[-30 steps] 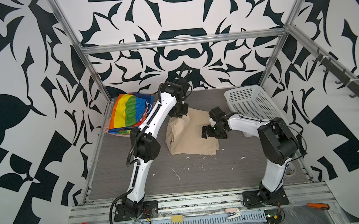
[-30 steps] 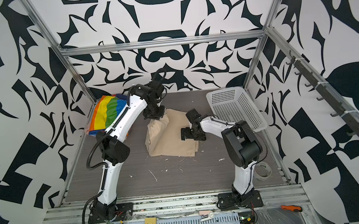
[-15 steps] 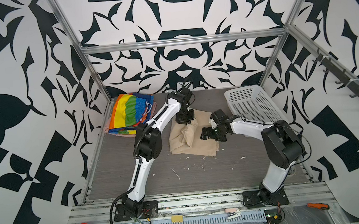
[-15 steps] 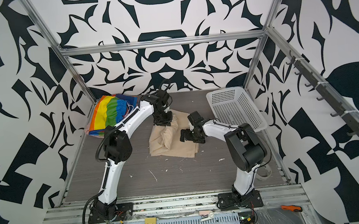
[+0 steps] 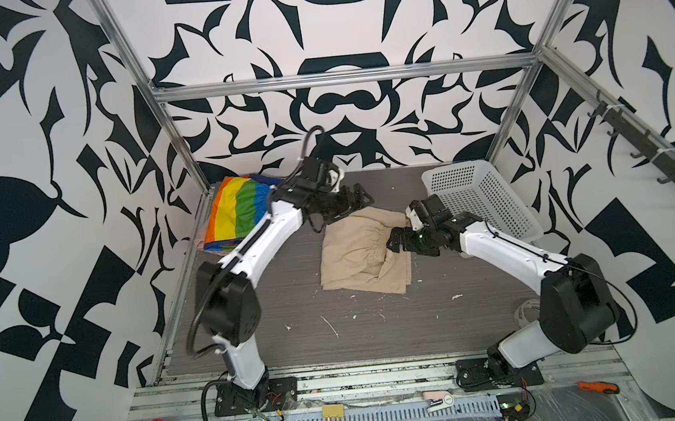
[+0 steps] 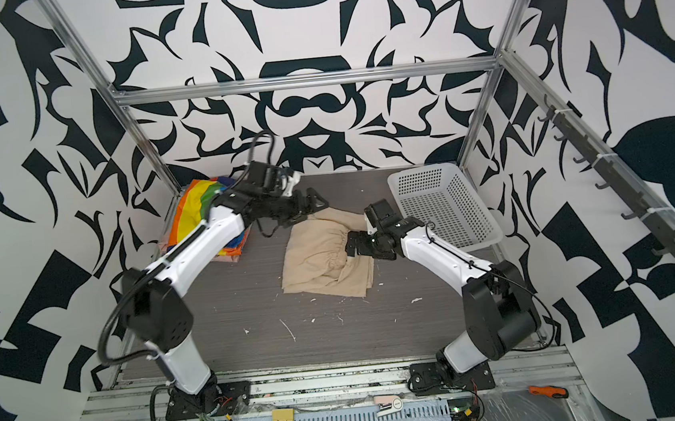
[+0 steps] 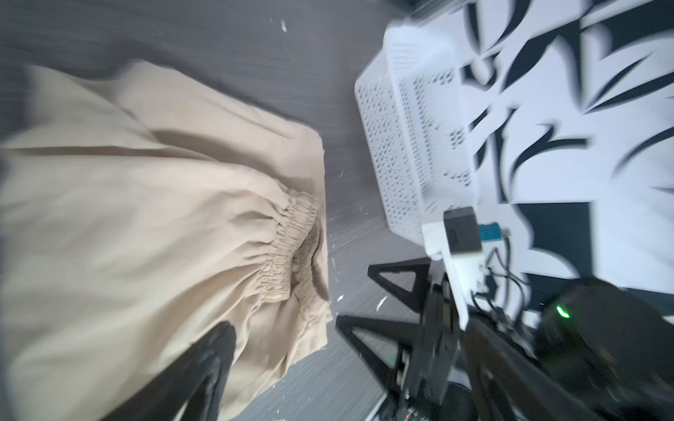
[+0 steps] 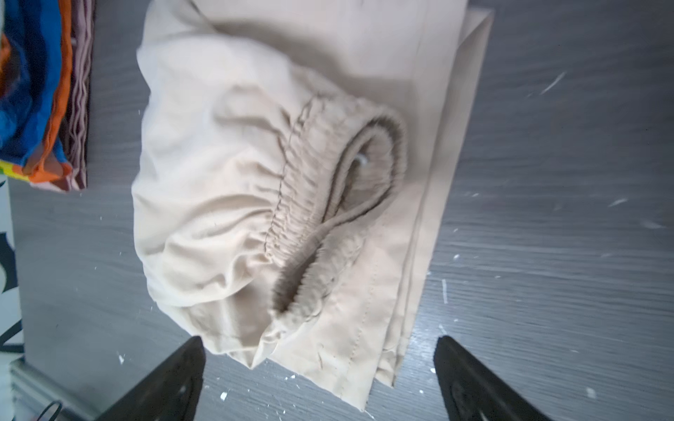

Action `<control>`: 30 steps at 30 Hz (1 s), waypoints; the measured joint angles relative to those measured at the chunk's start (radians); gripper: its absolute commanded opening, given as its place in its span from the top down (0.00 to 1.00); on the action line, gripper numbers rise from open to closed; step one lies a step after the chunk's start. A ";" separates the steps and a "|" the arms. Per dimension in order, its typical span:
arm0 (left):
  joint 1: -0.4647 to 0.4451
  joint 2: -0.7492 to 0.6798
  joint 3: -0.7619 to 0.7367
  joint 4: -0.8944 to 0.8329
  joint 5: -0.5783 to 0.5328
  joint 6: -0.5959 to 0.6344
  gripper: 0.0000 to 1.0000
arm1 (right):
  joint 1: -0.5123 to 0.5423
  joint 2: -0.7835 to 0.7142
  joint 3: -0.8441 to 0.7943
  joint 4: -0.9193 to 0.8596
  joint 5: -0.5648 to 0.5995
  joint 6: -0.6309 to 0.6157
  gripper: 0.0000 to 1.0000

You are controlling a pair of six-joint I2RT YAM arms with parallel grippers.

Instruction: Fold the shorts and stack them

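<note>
Gaping wide and empty, the left gripper (image 5: 353, 201) and right gripper (image 5: 395, 242) flank the beige shorts (image 5: 356, 255), which lie loosely folded mid-table with the waistband bunched. Stacking seems to remain: rainbow-striped shorts (image 5: 240, 211) top pink shorts (image 8: 78, 109) far left, across bare table (image 5: 380, 332). A white basket (image 5: 489, 202) crowds the far right.

Beige shorts (image 5: 362, 251) lie folded at centre (waistband showing) — rainbow pair (image 5: 240, 211) atop pink pair (image 8: 79, 109), far-left.

Beige shorts (image 7: 146, 226) lie folded — white basket (image 7: 408, 145) nearby
</note>
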 measured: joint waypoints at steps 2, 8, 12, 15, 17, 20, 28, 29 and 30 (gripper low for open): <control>0.055 -0.050 -0.130 0.119 0.032 -0.068 0.01 | 0.017 0.024 0.040 -0.018 0.046 -0.004 0.00; 0.032 0.041 -0.400 0.338 0.079 -0.209 0.01 | 0.101 0.208 0.171 -0.031 0.145 -0.019 0.00; 0.013 0.057 -0.544 0.410 0.093 -0.270 0.01 | 0.138 0.308 0.193 -0.042 0.197 -0.029 0.00; 0.015 0.057 -0.588 0.458 0.093 -0.288 0.01 | 0.145 0.312 0.157 -0.049 0.233 -0.037 0.00; 0.016 0.057 -0.602 0.482 0.092 -0.290 0.01 | 0.138 0.274 0.093 -0.045 0.260 -0.045 0.00; 0.016 0.057 -0.613 0.501 0.088 -0.288 0.01 | 0.114 0.209 -0.010 -0.040 0.271 -0.049 0.00; 0.016 0.040 -0.588 0.435 0.042 -0.214 0.01 | 0.068 0.177 -0.126 -0.013 0.255 -0.053 0.00; 0.016 0.030 -0.563 0.394 0.022 -0.185 0.01 | 0.068 0.168 -0.126 -0.015 0.252 -0.056 0.00; 0.016 0.017 -0.528 0.351 -0.002 -0.153 0.01 | 0.064 0.152 -0.126 -0.019 0.246 -0.058 0.00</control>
